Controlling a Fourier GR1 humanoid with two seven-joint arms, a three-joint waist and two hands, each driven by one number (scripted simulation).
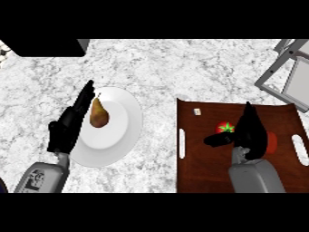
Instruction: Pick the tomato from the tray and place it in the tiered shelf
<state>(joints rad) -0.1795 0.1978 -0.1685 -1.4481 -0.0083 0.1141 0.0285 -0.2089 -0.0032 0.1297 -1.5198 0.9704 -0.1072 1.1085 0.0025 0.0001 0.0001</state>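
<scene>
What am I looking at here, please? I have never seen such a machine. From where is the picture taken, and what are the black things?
The picture looks steeply down from the robot's head onto a marble kitchen counter. The two grey forearms ending in black hands belong to the robot. Its left hand rests open over the edge of a white plate, which carries a brown pear. Its right hand is over a dark red tray, right at a red tomato with a green stalk, which it partly hides; whether it already grips the tomato is unclear. At the upper right stands a grey tiered shelf, where the tomato should go.
</scene>
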